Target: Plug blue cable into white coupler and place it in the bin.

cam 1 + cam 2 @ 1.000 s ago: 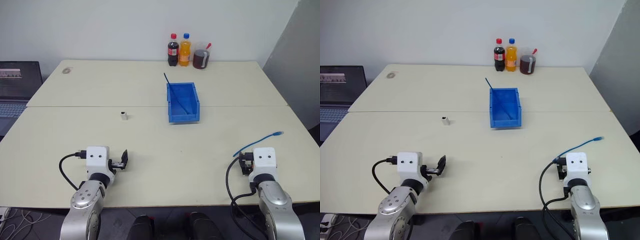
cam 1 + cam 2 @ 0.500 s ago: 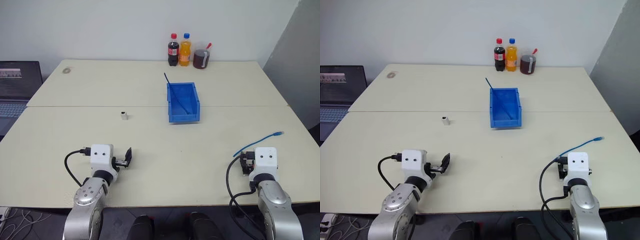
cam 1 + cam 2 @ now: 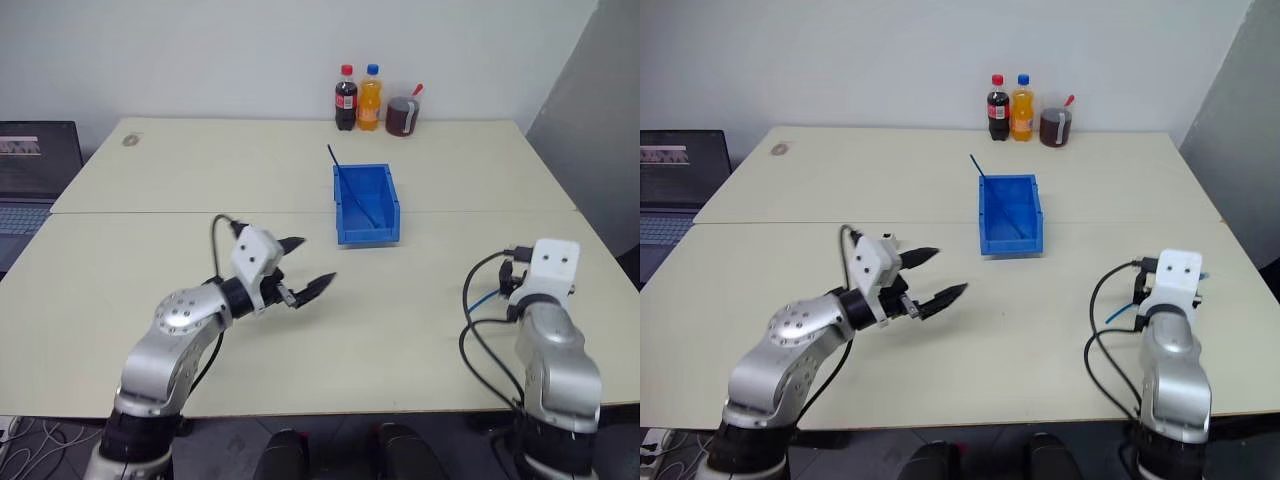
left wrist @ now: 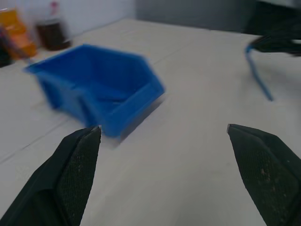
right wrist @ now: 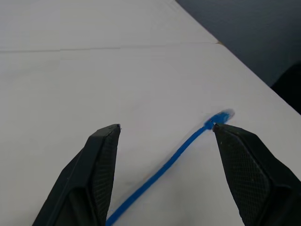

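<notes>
The left gripper [image 3: 306, 266] is seen with its two black fingers spread wide and nothing between them, raised above the cream tabletop [image 3: 400, 310] and pointed toward the rectangular bright blue plastic bin [image 3: 366, 205]. In the left wrist view the bin [image 4: 101, 92] is framed just beyond the fingertips [image 4: 82, 155], well apart from them.

The right gripper [image 5: 164, 129] is likewise held open and empty. Between its black fingers [image 5: 101, 162], the thin light-blue cable [image 5: 174, 157] is seen lying flat on the table, its small plug end [image 5: 220, 117] lying close by one fingertip; no contact can be made out. In the head views a short piece of the cable [image 3: 484, 299] is visible just beside the right wrist, near the table's right edge.

A thin darker-blue strand [image 3: 350, 185] is leaned into the bin, one end sticking out over its back wall. The white coupler cannot be made out.

At the far edge, two capped bottles, one dark [image 3: 346, 100] and one orange [image 3: 370, 99], are stood beside a dark jar [image 3: 402, 117]. A laptop [image 3: 35, 170] is set off to the left.
</notes>
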